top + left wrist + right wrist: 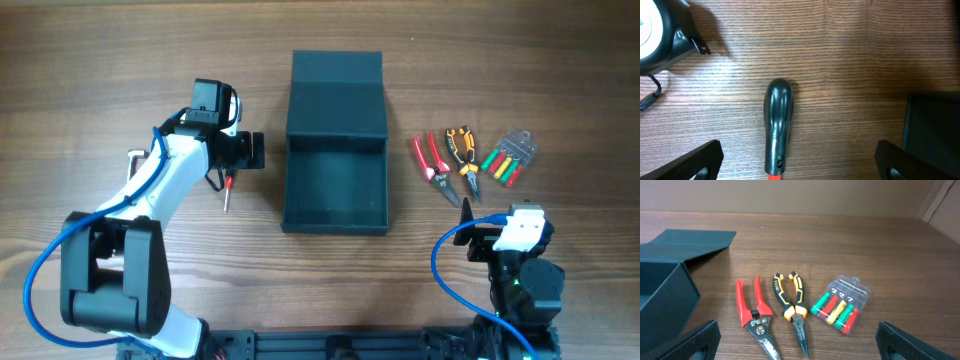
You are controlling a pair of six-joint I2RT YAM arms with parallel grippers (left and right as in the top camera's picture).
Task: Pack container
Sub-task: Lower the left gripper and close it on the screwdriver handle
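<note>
The table point(100, 80) is brown wood with a fine straight grain, and its surface is flat and matte. The container point(335, 185) stands in the middle of it, a dark teal-grey rectangular box with sharp straight edges. Its flat lid point(337, 95) lies opened back on the far side, and the inside is bare. To the left of the box lies a screwdriver point(778, 120) with a smooth, rounded black handle, a red collar and a thin metal shaft. The left claw point(799, 147) is over it, released, its two dark fingers point(700, 160) wide on both sides of the handle and not touching it. To the right of the box, well apart from its wall, lie red-handled snips point(755, 312), black-and-orange pointed pliers point(790, 302) and a clear plastic case point(842, 302) holding green, red and yellow pieces. The right claw point(797, 330) is on the near side of them, also released and holding nothing. Bare wood remains between the tools and the box.
</note>
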